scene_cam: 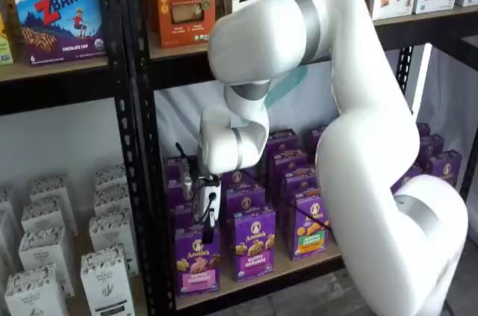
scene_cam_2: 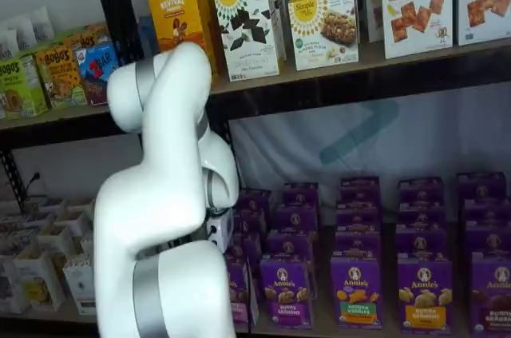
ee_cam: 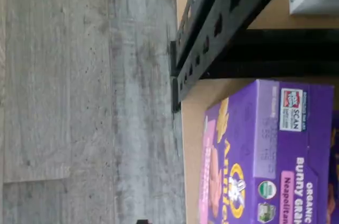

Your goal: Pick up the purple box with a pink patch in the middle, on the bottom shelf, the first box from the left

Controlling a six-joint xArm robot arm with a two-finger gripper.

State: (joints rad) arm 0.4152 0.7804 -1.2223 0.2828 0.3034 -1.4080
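My white arm [scene_cam: 351, 107] leans into the black perforated metal rack [scene_cam: 138, 144] so my hand [scene_cam: 203, 208] hangs released, fingers apart, beside the small upright purple Annie's carton with the pink band [scene_cam: 197, 254]. It stands at the rack-post end of the tan wooden bottom shelf [scene_cam: 299, 266], front outward. Its top reads "Organic Bunny Grahams, Neapolitan".
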